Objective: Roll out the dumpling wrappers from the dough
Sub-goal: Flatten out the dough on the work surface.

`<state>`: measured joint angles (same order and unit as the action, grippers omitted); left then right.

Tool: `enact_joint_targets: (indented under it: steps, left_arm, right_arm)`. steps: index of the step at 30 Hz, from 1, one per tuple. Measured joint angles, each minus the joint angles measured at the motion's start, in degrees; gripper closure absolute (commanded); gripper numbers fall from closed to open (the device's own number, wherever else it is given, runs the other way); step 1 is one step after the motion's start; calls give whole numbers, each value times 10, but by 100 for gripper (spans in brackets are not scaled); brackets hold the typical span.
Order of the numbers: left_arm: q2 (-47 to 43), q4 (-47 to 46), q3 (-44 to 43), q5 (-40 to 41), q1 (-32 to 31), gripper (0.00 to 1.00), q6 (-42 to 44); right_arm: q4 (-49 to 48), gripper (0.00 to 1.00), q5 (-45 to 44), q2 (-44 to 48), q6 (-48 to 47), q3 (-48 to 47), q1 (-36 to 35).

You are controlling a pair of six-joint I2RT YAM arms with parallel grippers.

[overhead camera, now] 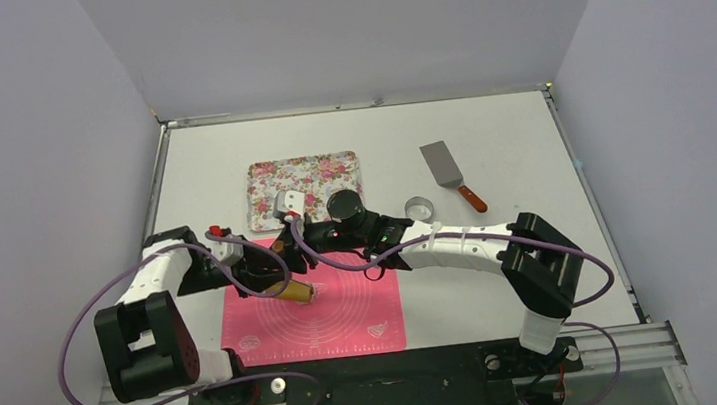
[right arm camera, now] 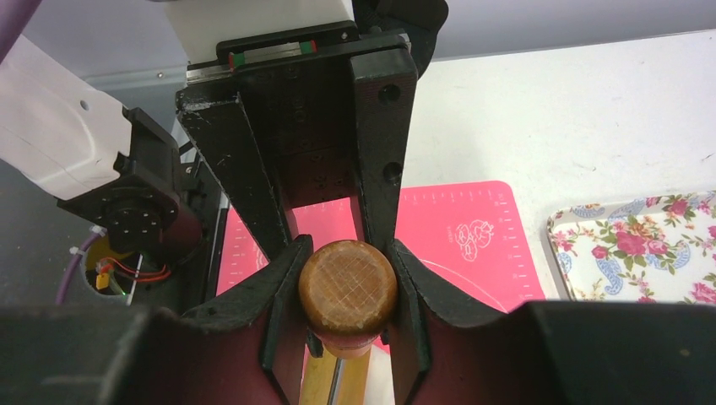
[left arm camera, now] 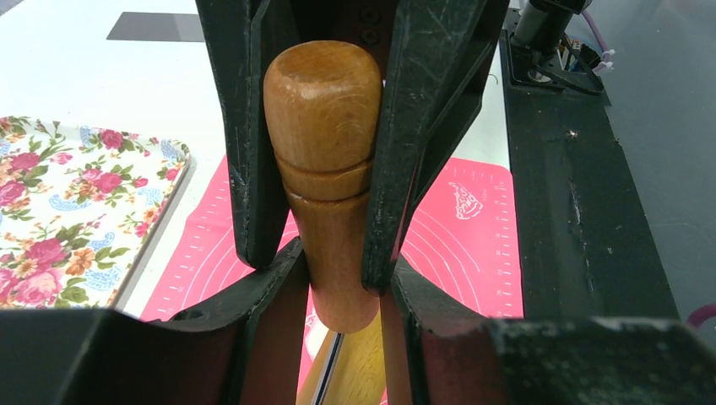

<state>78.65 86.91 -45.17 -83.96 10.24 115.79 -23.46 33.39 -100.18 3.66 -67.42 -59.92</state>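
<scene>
Dumpling wrappers are nowhere visible; a bit of white dough shows on the pink mat (overhead camera: pixel 348 329) at the near edge of the table (overhead camera: pixel 527 124). Left claw (left arm camera: pixel 338 283) and right claw (right arm camera: pixel 346 291) both clench one handle of the rolling pin (left arm camera: pixel 325 110), likely a handover.

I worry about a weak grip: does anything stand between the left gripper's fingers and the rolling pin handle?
Nothing visible does. The left gripper grips the rolling pin handle directly, fingers on bare wood; the right gripper clasps its knob.

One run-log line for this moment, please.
left gripper: shut on rolling pin | right gripper: shut on rolling pin | pin over pink mat
</scene>
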Motion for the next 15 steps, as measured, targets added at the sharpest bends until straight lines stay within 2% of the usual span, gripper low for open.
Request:
enact_joint_targets:
  steps: [2,15]
  left_arm:
    - [6,0,7,-3,0,100,9]
    - [49,-12,8,5,-8,100,32]
  right_arm:
    - [6,100,2,0,-2,0,0]
    - [16,100,-4,-15,-27,0,2]
